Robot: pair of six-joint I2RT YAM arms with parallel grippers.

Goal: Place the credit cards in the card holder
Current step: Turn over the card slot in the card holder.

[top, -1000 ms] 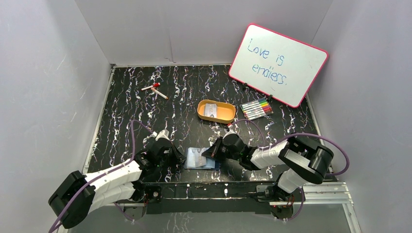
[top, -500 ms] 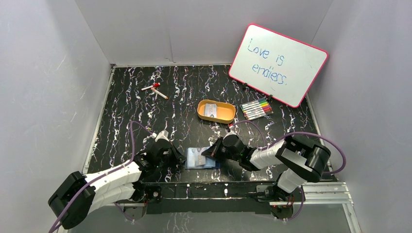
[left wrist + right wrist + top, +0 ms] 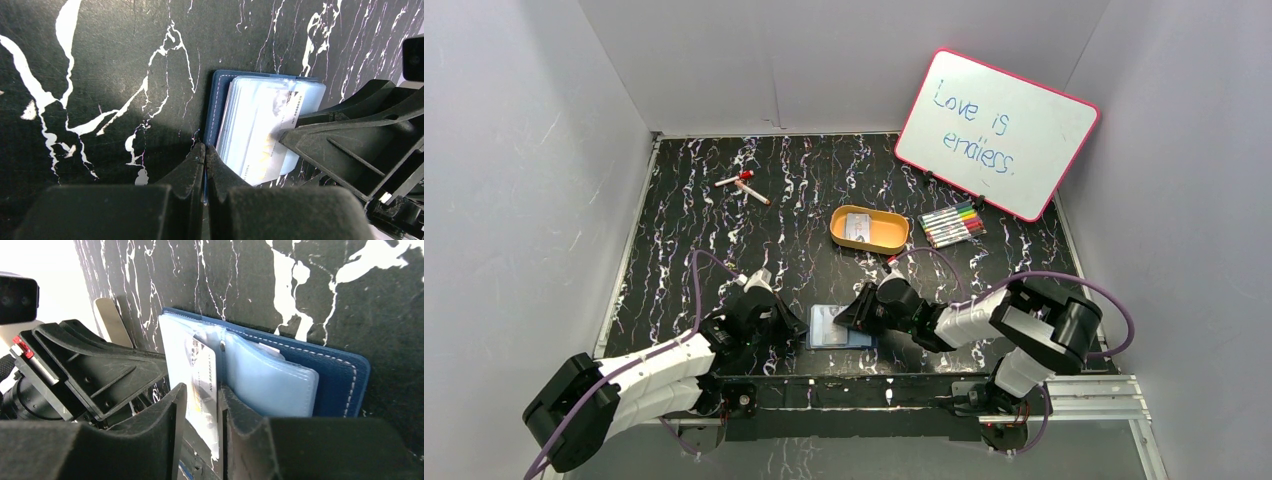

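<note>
The navy card holder [image 3: 839, 327] lies open near the table's front edge, its clear sleeves [image 3: 272, 380] facing up. My left gripper [image 3: 205, 150] is shut on the card holder's [image 3: 220, 105] left cover edge. A pale credit card [image 3: 202, 375] stands partly inside a sleeve, its free end between the fingers of my right gripper [image 3: 202, 389], which is open with a gap beside the card. In the top view the right gripper [image 3: 852, 312] sits at the holder's right side and the left gripper [image 3: 796, 325] at its left. Another credit card [image 3: 857, 226] lies in the orange tray [image 3: 886, 238].
A pink-framed whiteboard [image 3: 997, 133] leans at the back right, with a set of coloured markers [image 3: 951, 224] in front of it. Two loose pens [image 3: 742, 185] lie at the back left. Grey walls close the table on three sides.
My right gripper's jaws have parted from the card, and that gripper has shifted slightly left. The card stays in the sleeve. The left gripper has not moved.
</note>
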